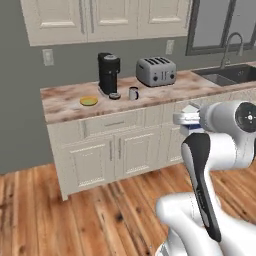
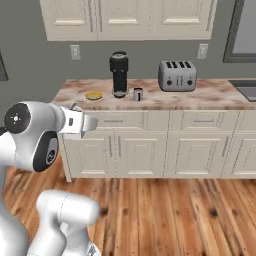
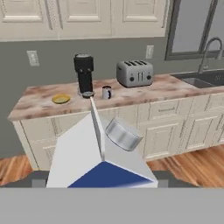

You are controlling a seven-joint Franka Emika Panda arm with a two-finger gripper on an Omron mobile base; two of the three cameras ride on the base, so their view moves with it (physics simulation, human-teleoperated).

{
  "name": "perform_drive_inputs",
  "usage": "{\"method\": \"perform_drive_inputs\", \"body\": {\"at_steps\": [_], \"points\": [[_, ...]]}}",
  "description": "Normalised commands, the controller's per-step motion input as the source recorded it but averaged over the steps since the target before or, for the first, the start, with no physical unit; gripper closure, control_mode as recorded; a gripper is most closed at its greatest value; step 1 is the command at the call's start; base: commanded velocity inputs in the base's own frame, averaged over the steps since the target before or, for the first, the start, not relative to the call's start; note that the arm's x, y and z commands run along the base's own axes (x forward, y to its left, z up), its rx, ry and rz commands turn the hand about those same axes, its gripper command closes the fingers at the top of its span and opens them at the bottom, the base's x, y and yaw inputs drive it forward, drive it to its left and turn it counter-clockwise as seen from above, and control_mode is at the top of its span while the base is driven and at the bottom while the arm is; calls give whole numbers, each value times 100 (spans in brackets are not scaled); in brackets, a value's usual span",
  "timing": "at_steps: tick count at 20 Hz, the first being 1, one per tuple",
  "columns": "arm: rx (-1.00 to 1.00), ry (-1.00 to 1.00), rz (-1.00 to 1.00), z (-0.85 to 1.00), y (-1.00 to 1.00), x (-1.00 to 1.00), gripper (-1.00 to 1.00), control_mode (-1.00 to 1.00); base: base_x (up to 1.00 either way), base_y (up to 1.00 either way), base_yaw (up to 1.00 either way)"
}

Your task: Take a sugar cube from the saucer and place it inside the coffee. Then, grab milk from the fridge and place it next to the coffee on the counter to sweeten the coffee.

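Note:
The milk (image 3: 100, 153), a white carton with a blue band and a silver cap, sits between the dark fingertips of my gripper (image 3: 103, 180), which is shut on it. The gripper (image 1: 186, 119) hangs in the air in front of the cabinets, well short of the counter (image 1: 65, 107). The coffee (image 1: 133, 93) stands on the counter just right of the black coffee machine. The saucer (image 1: 89, 101) lies to the left of the machine. I cannot make out a sugar cube, and the fridge is out of view.
A black coffee machine (image 1: 108, 73) and a silver toaster (image 1: 156, 71) stand at the back of the counter. A sink with a faucet (image 1: 227, 75) is at the right. Wooden floor (image 1: 100, 215) lies between the base and the cream cabinets.

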Motion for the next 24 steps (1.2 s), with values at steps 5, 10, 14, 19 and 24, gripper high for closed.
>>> {"method": "perform_drive_inputs", "body": {"at_steps": [5,10,14,19,24], "points": [[0,0,0,0,0,0,100,100,64,-78,-41],[0,0,0,0,0,0,100,100,100,-45,1],[0,0,0,0,0,0,100,100,100,-37,20],[0,0,0,0,0,0,100,100,83,-20,33],[0,0,0,0,0,0,100,100,47,0,34]]}}
